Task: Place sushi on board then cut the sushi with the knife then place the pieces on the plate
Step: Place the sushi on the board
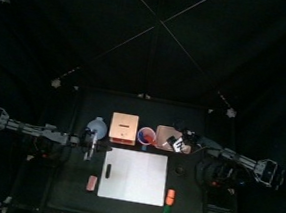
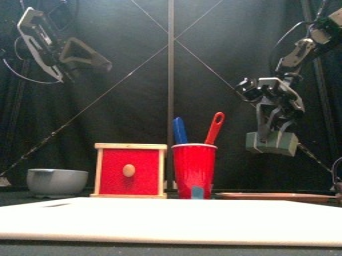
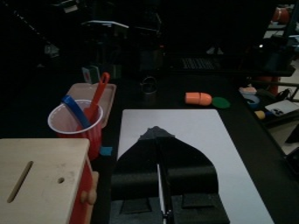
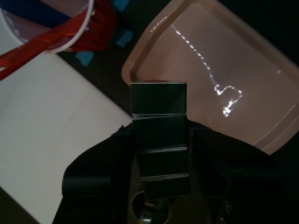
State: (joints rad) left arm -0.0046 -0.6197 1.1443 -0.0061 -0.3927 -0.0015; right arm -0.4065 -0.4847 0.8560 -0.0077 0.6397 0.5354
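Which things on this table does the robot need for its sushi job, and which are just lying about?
Needed: sushi piece in the right end effector; white cutting board; pink tray; red cup; blue knife; red knife.

Lying about: wooden box; blue-grey bowl; orange toy food; green toy food; pinkish toy.

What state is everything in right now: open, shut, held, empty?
Right gripper: shut on a sushi piece, over the pink tray's edge.
Left gripper: shut, empty, over the white board.
Red cup: upright, holding blue knife and red knife.
Wooden box: drawer shut.
Blue-grey bowl: upright.
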